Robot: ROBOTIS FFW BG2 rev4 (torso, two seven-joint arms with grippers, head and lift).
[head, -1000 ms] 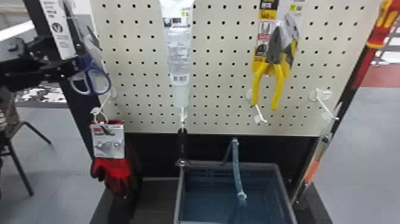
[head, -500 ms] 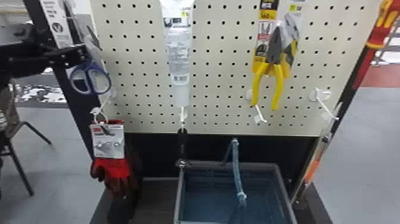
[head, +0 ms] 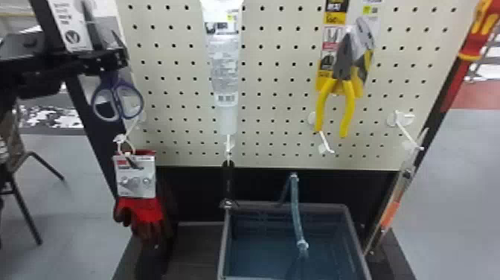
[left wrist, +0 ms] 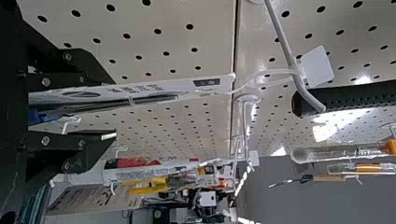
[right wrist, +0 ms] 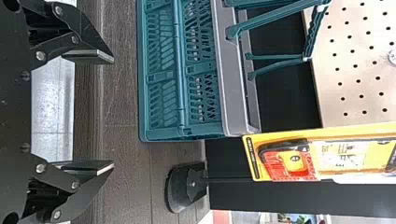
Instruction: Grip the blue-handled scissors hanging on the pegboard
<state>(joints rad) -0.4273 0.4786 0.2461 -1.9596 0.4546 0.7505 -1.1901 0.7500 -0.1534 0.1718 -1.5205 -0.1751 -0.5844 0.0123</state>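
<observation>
Both left gripper (head: pixel 119 57) fingers (left wrist: pixel 93 70) apart — scissors (head: pixel 117 99) between.

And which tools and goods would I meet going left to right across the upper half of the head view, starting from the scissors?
Blue-handled scissors → white tube → yellow-handled pliers → red-and-yellow handle at the right edge.

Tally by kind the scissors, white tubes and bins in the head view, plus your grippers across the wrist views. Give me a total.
Scissors: 1
White tube: 1
Bin: 1
Grippers: 2, left gripper and right gripper
Total: 5
</observation>
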